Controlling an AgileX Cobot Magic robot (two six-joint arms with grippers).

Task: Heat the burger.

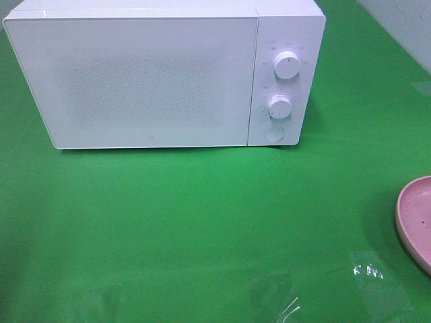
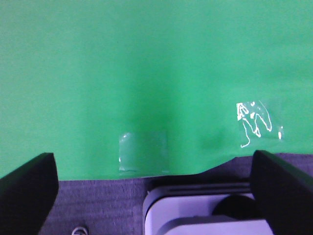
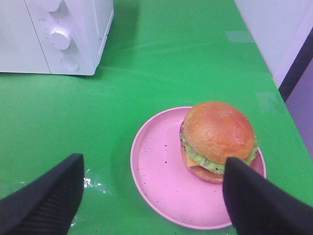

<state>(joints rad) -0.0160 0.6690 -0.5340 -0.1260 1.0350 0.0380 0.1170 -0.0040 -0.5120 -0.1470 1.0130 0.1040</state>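
Note:
The burger (image 3: 218, 139), with a glossy golden-brown bun, green lettuce and cheese, sits on a pink plate (image 3: 161, 171), toward one side of it. In the exterior high view only the plate's rim (image 1: 412, 219) shows at the right edge; the burger is out of that view. My right gripper (image 3: 154, 200) hovers open above the plate, its dark fingers (image 3: 46, 198) spread wide with the burger just beside one of them. My left gripper (image 2: 154, 188) is open over the table's near edge, holding nothing. The white microwave (image 1: 161, 74) stands at the back with its door shut.
A green cloth (image 1: 202, 222) covers the table. The microwave has two knobs (image 1: 287, 65) and a round button (image 1: 273, 132) on its right panel. Clear tape patches (image 2: 254, 120) glint near the front edge. A grey device (image 2: 195, 210) lies below the table edge.

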